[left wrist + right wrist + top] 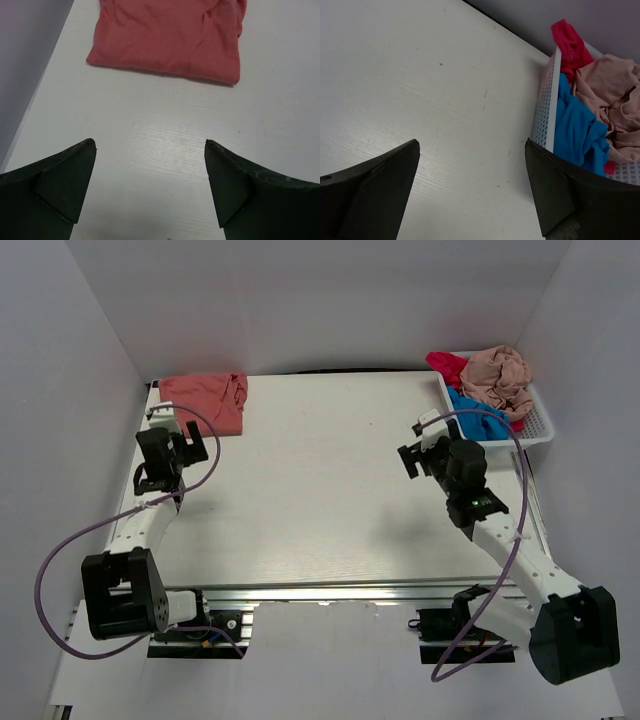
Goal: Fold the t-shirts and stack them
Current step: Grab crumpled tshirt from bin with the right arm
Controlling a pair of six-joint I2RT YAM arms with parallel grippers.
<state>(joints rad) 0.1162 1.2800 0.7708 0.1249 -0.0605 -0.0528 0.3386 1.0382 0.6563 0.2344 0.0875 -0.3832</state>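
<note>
Top view, t-shirts: four. One salmon t-shirt [205,400] lies folded at the far left corner of the table [320,490]. Three lie crumpled in the one white basket [541,426] at far right: beige-pink t-shirt [497,378], blue t-shirt [478,416], magenta t-shirt [446,364].
Top view, arms: two, both bent. The left gripper [185,436] is near the salmon t-shirt, the right gripper [418,445] beside the basket.
Left wrist: left gripper [150,146] spread wide, holding nothing, above bare table; salmon t-shirt [170,40] ahead.
Right wrist: right gripper [472,145] spread wide, empty, its right finger by the basket wall.
</note>
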